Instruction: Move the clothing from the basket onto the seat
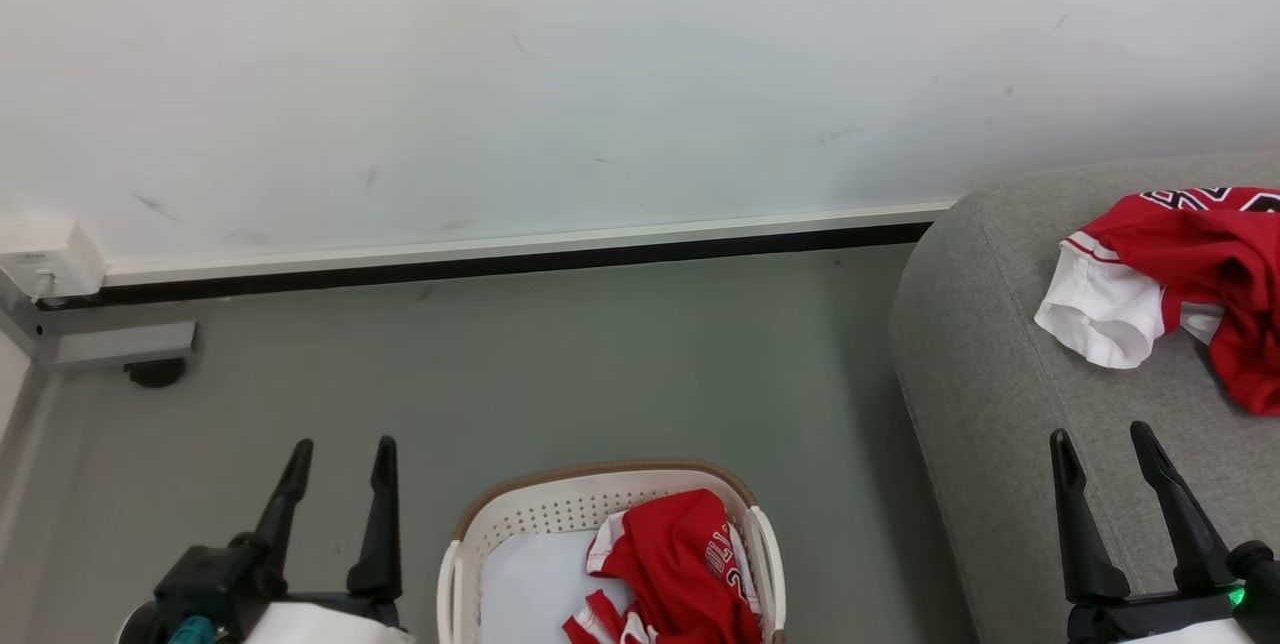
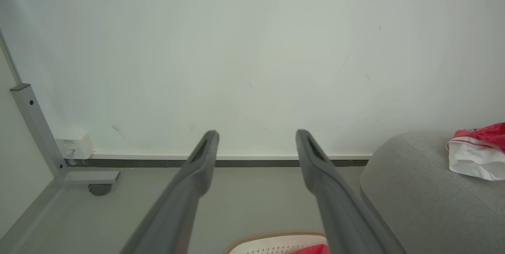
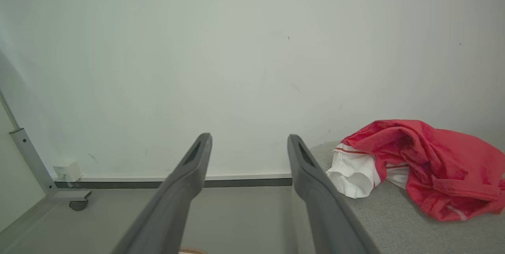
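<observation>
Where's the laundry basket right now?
In the head view the basket sits on the floor at bottom centre, left of the sofa, between the left gripper and right gripper, with a red jersey in its right half.

Red jersey (image 1: 675,564) with white lettering and white-striped trim, in white perforated basket (image 1: 560,514) with brown rim; second red jersey (image 1: 1200,254) with broad white band and black-and-white marking, on light grey seat (image 1: 990,374); grey-green floor (image 1: 600,364); off-white wall (image 1: 600,74) with faint dark scuffs; white skirting (image 1: 520,242) over a black strip
</observation>
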### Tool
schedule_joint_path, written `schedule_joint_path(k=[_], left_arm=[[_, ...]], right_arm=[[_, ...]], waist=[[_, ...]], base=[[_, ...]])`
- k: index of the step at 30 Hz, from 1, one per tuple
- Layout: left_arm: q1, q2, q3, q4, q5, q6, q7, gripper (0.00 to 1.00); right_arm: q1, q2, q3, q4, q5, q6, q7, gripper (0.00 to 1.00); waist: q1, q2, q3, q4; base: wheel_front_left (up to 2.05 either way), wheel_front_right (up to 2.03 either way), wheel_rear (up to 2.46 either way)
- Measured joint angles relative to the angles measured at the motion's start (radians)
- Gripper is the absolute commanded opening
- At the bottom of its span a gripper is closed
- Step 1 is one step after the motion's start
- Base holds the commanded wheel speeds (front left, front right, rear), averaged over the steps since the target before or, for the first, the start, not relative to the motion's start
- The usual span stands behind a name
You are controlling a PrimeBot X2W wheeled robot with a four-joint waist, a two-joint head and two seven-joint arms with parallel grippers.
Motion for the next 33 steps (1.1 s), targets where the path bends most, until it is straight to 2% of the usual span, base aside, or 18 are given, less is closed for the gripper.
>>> schedule_joint_path(k=[19,27,33], left_arm=[[-0.054,-0.005,-0.004,0.001,0.037,-0.05,0.003,1.0],[-0.119,0.03,-0.041,0.009,0.069,-0.075,0.064,1.0],[-0.188,0.04,-0.084,0.057,0.075,-0.115,0.136,1.0]], right_arm=[[-0.043,0.007,-0.036,0.024,0.006,0.0,-0.024,1.0],[-0.117,0.008,-0.042,0.059,0.008,0.0,-0.046,1.0],[-0.197,-0.003,-0.051,0.089,0.016,0.0,-0.062,1.0]], waist=[[0.0,0.0,0.068,-0.054],[0.0001,0.0,0.143,-0.113],[0.0001,0.0,0.21,-0.155]], base=[[0.0,0.0,0.0],[0.0,0.0,0.0],[0.0,0.0,0.0]])
